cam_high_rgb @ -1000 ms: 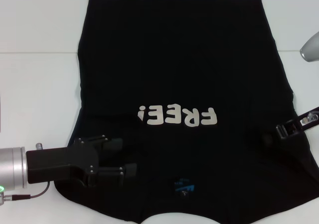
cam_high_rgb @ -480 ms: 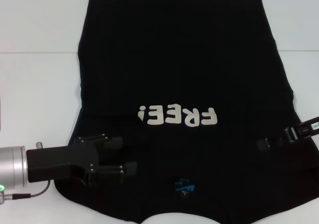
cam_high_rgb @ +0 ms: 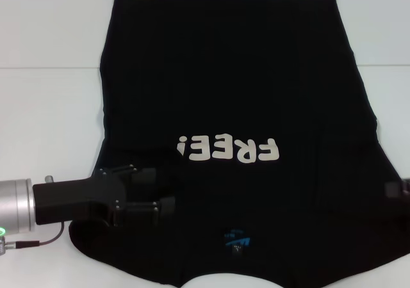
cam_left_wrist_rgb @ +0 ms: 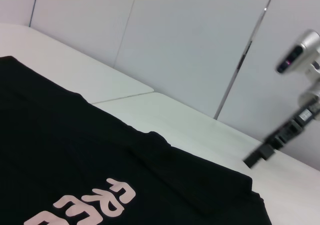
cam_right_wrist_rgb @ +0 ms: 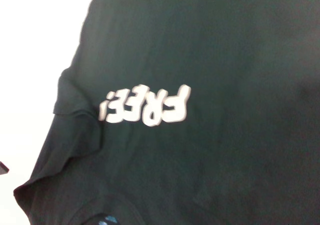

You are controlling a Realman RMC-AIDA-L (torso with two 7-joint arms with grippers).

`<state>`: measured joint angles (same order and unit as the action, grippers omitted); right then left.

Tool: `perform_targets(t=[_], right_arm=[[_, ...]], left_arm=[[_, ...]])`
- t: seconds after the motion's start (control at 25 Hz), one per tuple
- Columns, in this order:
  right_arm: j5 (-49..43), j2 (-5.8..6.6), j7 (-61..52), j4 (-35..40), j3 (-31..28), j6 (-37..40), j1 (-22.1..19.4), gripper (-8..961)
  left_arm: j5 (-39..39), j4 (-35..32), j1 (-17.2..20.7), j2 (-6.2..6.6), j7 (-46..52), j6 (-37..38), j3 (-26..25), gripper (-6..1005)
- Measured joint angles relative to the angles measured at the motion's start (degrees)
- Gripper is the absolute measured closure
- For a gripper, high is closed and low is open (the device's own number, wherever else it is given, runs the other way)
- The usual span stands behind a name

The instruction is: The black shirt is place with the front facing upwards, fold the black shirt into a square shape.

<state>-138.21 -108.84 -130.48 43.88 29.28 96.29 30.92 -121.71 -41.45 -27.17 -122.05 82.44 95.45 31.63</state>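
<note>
Shirt (cam_high_rgb: 237, 96) flat, print up, sleeves tucked; left gripper (cam_high_rgb: 154, 192) spread over its shoulder, right gripper (cam_high_rgb: 392, 190) indeterminate at the edge; next: pinch and fold.

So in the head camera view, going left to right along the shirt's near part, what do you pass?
Left hand → blue neck label → right hand at the picture's edge, all over the black shirt.

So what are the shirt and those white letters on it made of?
The black shirt looks like soft matte knit cloth, probably cotton: it lies limp, with soft folds at its sleeve. The letters look like a smooth, flat cream print or transfer, likely rubbery or vinyl; their edges are crisp and no weave shows.
</note>
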Motion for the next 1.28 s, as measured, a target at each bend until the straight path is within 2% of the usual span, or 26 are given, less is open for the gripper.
perform_targets(t=[0.08, 0.16, 0.32, 0.4, 0.68, 0.96, 1.28], right_arm=[[-0.2, 0.78, -1.9, -0.2, -0.2, 0.5, -1.5, 213], [-0.6, 1.85, -4.4, -0.9, 0.0, 0.5, -2.1, 215], [-5.3, 3.71, -9.4, -2.8, 0.3, -0.1, -1.0, 218], [-6.4, 3.82, -10.0, -2.8, 0.3, -0.2, -0.5, 218], [-11.3, 2.97, -10.9, -2.5, 1.0, -0.9, 2.5, 217], [-11.4, 2.44, -11.0, -2.9, 4.4, -4.0, 2.9, 217], [-11.5, 1.6, -10.7, -2.9, 5.4, -4.8, 3.5, 217]], left_arm=[[0.0, 0.0, -0.2, 0.08, 0.6, -0.1, 0.0, 125], [0.0, 0.0, -0.4, 0.1, 0.8, -0.1, 0.0, 125], [0.0, 0.1, -0.5, 0.09, 1.2, -0.6, 0.0, 125], [0.0, 0.1, -0.5, 0.08, 1.2, -1.0, 0.0, 125], [0.0, 0.1, -0.6, 0.06, 1.2, -1.2, 0.1, 125], [0.0, 0.1, -0.5, 0.06, 1.2, -1.2, 0.1, 125], [0.0, 0.1, -0.5, 0.06, 1.3, -1.4, 0.1, 125]])
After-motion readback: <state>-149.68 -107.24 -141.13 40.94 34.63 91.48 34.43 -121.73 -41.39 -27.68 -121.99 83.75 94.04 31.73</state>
